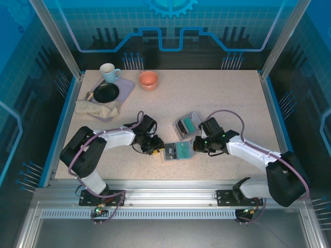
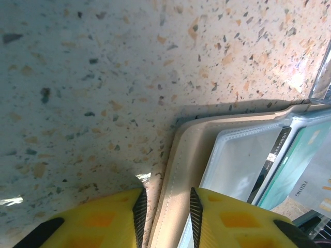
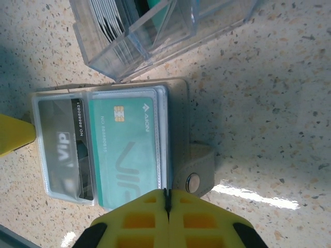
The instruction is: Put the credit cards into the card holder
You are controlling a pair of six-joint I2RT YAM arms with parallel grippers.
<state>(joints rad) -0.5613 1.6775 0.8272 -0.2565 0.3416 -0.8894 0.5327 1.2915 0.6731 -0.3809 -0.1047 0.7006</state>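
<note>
Card holder (image 1: 177, 151) lay open on the desk (image 1: 232, 103), toward 6 o'clock from centre, with the clear box (image 1: 187, 125) at its 1 o'clock. A teal credit card (image 3: 126, 150) and a grey card (image 3: 64, 150) sat in its pockets; more stood in the box. Left gripper (image 2: 165, 206) was at the holder's 9 o'clock, jaws narrow, straddling the beige edge, not visibly clamped. Right gripper (image 3: 166, 199) was at 3 o'clock, jaws closed, empty. Looked like the bracing step. Next needs that edge pinned, then a card pulled from the box for a free pocket.

The card holder (image 1: 177, 151) lies just before the box (image 1: 187, 124).
</note>
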